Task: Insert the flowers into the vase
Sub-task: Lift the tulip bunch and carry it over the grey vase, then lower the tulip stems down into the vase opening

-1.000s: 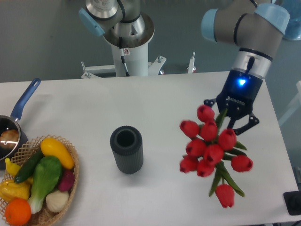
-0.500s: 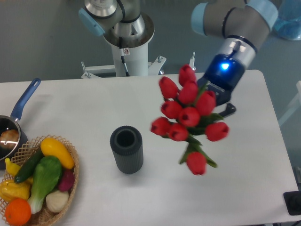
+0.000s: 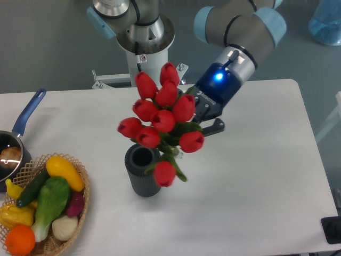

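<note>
My gripper (image 3: 205,114) is shut on the stems of the flowers (image 3: 160,118), a bunch of red tulips with green stems and leaves. I hold the bunch in the air, tilted, with the buds to the left of my gripper. The vase (image 3: 143,170), a dark ribbed cylinder with a round open mouth, stands upright on the white table (image 3: 256,176). The lowest tulip bud (image 3: 164,173) hangs in front of the vase's right side, and the bunch overlaps its mouth in this view. The stem ends are hidden behind the buds and gripper.
A wicker basket (image 3: 80,205) with colourful toy vegetables sits at the front left. A blue-handled saucepan (image 3: 21,125) lies at the left edge. The robot's white base column (image 3: 146,58) stands behind the table. A dark object (image 3: 333,230) sits at the front right corner.
My gripper has raised the flowers a little and carried them left, from beside the table's right part to just above and beside the vase. The vase has not moved.
</note>
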Motion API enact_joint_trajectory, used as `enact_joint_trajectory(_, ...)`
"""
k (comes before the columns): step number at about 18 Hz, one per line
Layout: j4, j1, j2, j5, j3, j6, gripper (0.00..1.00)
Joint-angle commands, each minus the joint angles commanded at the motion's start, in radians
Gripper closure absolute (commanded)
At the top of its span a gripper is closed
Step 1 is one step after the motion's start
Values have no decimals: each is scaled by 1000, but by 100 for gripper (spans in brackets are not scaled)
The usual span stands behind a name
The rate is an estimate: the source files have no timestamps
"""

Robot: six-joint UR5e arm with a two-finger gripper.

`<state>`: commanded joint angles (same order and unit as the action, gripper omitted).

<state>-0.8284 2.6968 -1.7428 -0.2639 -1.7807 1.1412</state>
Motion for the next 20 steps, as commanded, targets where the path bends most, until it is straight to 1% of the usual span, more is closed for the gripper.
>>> enact_joint_trajectory(2, 0, 3, 11, 29, -32, 9, 79)
enact_joint_trajectory(4, 0, 2, 11, 61, -45, 26, 79)
enact_joint_trajectory(8, 0, -2, 20, 86, -77, 29, 79)
enact_joint_trajectory(14, 0, -8, 11, 97, -82, 40, 79)
enact_joint_trajectory(16, -1, -11, 6, 97, -94, 102, 79)
enact_joint_trajectory(20, -2, -12, 3, 101, -103, 120, 79)
